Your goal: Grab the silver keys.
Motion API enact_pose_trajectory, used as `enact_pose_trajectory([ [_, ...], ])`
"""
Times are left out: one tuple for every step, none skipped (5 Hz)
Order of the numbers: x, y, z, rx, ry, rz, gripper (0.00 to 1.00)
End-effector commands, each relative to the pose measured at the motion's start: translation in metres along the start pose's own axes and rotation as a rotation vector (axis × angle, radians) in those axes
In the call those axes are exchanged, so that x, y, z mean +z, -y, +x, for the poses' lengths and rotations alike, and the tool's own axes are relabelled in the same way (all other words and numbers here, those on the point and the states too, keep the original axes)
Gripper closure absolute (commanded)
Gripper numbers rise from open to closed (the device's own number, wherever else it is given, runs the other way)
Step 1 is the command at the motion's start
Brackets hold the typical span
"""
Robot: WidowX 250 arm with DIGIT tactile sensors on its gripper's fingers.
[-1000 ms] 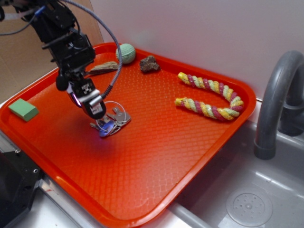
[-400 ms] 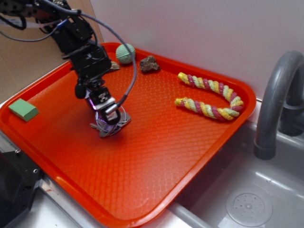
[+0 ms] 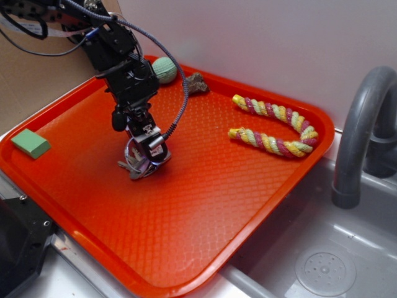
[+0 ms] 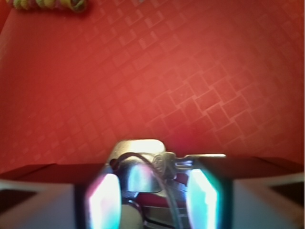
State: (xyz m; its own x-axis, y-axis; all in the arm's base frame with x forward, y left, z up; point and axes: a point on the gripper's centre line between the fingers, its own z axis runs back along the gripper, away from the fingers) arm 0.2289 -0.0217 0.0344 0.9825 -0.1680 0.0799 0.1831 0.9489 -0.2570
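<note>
Straddling the silver keys (image 4: 143, 164) on the red tray (image 3: 205, 205), the gripper (image 3: 149, 155), fingers (image 4: 102, 200) parted and unclenched, should close squarely, gathering ring and blades together.

I'm working at what looks like a kitchen sink mock-up in a lab: a grey faucet (image 3: 363, 130) over a grey plastic basin (image 3: 347, 248) with a drain (image 3: 325, 272), an orange cafeteria tray (image 3: 186, 248) alongside, cardboard (image 3: 37, 74) propped behind.
</note>
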Motion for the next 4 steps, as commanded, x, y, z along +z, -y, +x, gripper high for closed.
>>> enact_pose_trajectory([
  [-0.003, 0.014, -0.003, -0.040, -0.013, 0.047, 1.00],
  [0.036, 0.012, -0.007, -0.010, 0.029, 0.131, 1.00],
  [0.091, 0.001, -0.017, 0.076, 0.129, 0.260, 1.00],
  [0.145, 0.001, -0.030, 0.183, 0.154, 0.390, 1.00],
])
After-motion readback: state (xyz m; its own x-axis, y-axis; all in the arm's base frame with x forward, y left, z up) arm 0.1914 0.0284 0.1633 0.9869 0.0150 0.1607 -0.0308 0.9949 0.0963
